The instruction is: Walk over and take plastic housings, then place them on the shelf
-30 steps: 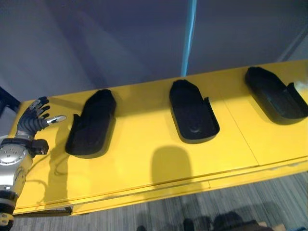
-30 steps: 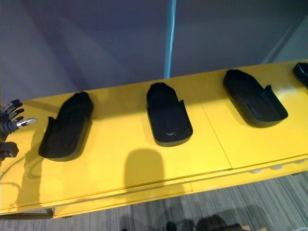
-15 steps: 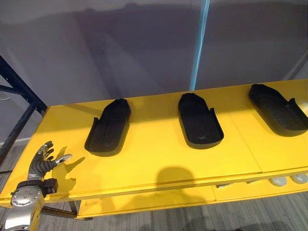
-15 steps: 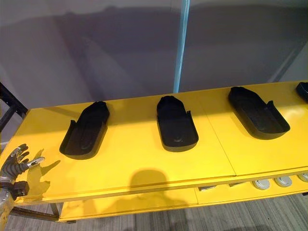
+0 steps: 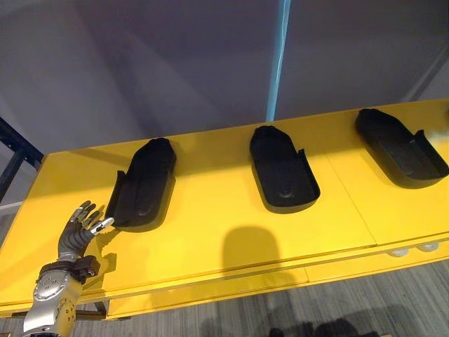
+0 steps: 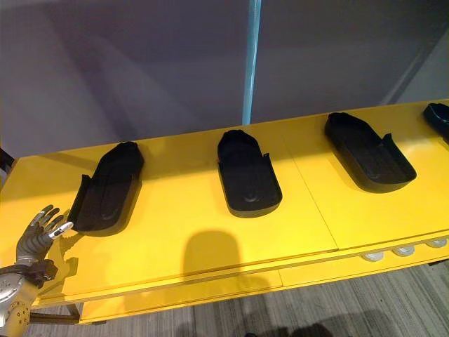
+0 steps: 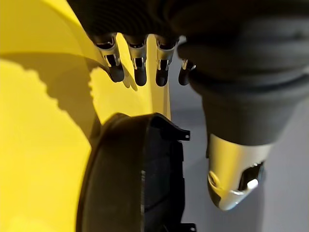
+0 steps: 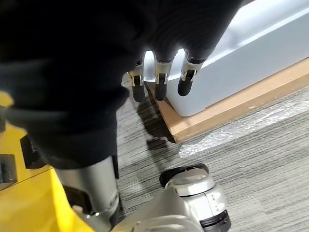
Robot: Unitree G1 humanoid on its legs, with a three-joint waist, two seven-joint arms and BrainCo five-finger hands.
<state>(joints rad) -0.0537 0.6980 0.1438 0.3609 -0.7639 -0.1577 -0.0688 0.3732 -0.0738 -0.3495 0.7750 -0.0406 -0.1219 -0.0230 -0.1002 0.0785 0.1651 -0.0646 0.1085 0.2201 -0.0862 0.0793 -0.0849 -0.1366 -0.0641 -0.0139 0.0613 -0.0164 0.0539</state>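
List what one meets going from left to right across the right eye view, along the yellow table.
left hand → first black housing → second black housing → third black housing → fourth black housing, cut by the edge.

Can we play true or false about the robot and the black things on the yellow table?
1. The left hand is holding a housing. False: its fingers are spread open beside the left housing, and there is nothing in it.
2. The housings lie on a yellow table. True.
3. The middle housing is stacked on top of another one. False: it lies by itself, with bare table between it and its neighbours.
4. The right hand hangs above the grey carpet with nothing in it. True.
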